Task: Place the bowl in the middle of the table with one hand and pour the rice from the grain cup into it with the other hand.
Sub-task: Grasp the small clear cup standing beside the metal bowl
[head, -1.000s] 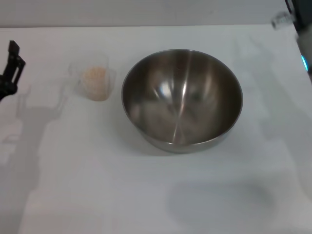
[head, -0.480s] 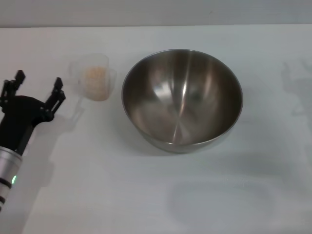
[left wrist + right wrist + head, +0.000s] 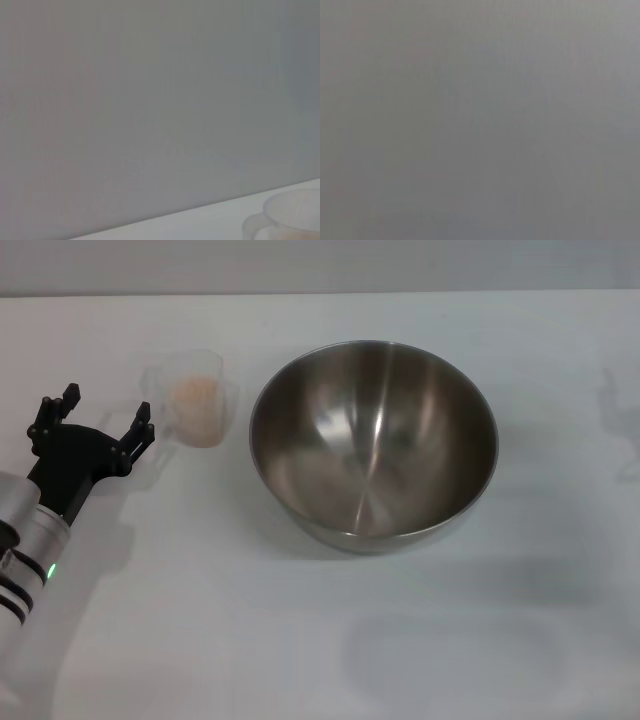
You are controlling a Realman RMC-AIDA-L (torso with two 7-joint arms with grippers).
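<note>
My left jaws (image 3: pixel 97 418) are spread wide open and hold nothing. They sit at the left of the head view, just beside the cup (image 3: pixel 193 397). My right jaws are not in any view, so I cannot tell how they stand.

The step now, I think, is to grab the cup. To do it well I should slide in low and level, so one finger goes on each side of the cup, and then squeeze gently. The cup is light plastic, so a bump could tip it or push it away. I should keep it upright when I lift, or the rice (image 3: pixel 194 392) may spill on the bench (image 3: pixel 300 640).

The cup stands upright in the upper left of the head view. It has a small heap of pale rice in it. My left wrist view shows only its rim and handle, low in the corner.

The bowl (image 3: pixel 373 440) sits near the middle of the bench, right of the cup and apart from it. It is empty and shiny inside.
</note>
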